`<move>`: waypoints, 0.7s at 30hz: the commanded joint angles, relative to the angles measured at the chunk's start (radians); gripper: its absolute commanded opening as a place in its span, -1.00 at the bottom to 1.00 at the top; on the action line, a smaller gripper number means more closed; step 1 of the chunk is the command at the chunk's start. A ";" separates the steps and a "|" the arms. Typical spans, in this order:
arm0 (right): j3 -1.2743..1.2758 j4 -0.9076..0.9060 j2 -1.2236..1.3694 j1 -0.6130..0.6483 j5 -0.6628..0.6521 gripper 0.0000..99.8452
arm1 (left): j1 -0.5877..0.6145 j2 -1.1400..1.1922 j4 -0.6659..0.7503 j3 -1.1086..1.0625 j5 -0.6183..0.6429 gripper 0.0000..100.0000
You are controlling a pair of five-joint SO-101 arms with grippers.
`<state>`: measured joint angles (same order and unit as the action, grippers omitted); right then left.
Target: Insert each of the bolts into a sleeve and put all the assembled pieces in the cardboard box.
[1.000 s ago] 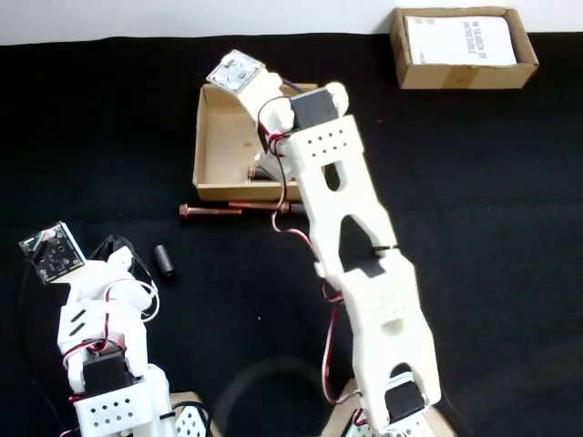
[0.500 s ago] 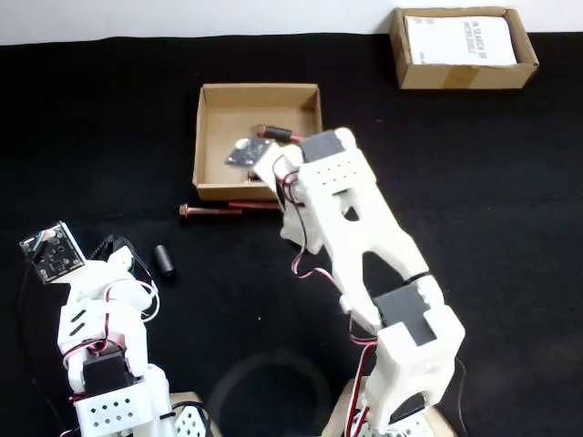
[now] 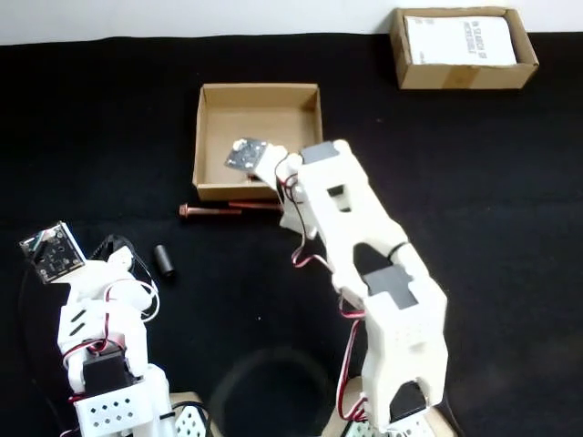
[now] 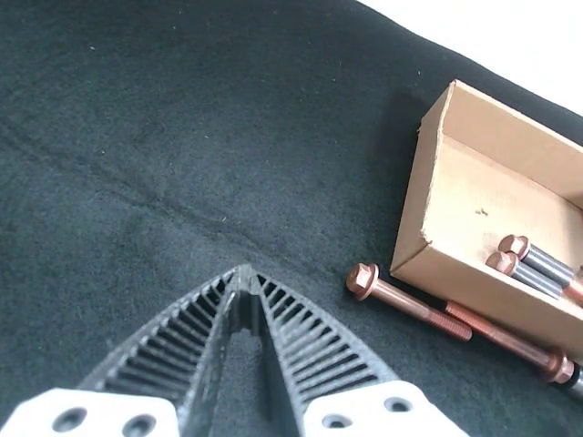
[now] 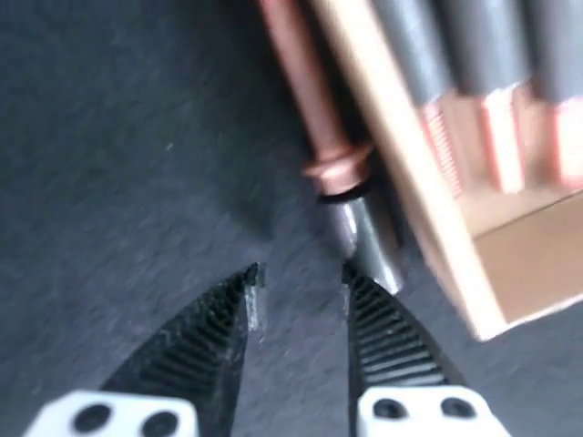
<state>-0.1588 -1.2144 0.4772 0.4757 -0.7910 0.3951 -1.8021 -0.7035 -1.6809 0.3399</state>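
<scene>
The cardboard box (image 3: 211, 137) stands at mid-table, with several sleeved bolts (image 4: 537, 266) lying along its front wall. Two bare copper bolts (image 3: 211, 210) lie end to end on the cloth just in front of the box (image 4: 428, 218). My right arm (image 3: 332, 196) bends over the box's front right corner. Its gripper (image 5: 301, 278) is open just above the cloth, with a grey sleeve (image 5: 367, 238) that lies against a bolt's head (image 5: 337, 168) close to one fingertip. A black sleeve (image 3: 165, 259) lies alone to the left. My left gripper (image 4: 244, 273) is shut, empty, well above bare cloth.
A second cardboard box (image 3: 465, 47) holding a white sheet sits at the far right corner. The table is covered in black cloth (image 3: 492, 200). My left arm (image 3: 100, 309) stands at the near left, close to the black sleeve.
My right arm has drawn back from over the box's inside and lowered its wrist to the box's front edge. The left arm has stayed put.
</scene>
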 commanded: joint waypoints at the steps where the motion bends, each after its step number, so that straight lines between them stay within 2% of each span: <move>1: -0.145 0.012 0.051 -0.018 -0.009 -0.77 | -0.010 -0.013 -0.005 -0.015 -0.006 -0.96; 12: -0.538 -0.180 0.269 -0.018 -0.055 -0.77 | -0.010 -0.013 -0.006 -0.015 -0.006 -0.96; 21: -0.725 -0.189 0.504 -0.036 -0.055 -0.77 | -0.010 -0.013 -0.008 -0.015 -0.006 -0.96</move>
<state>-0.8109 -1.4062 0.9268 0.4542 -0.8339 0.3951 -1.8021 -0.7035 -1.6809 0.3399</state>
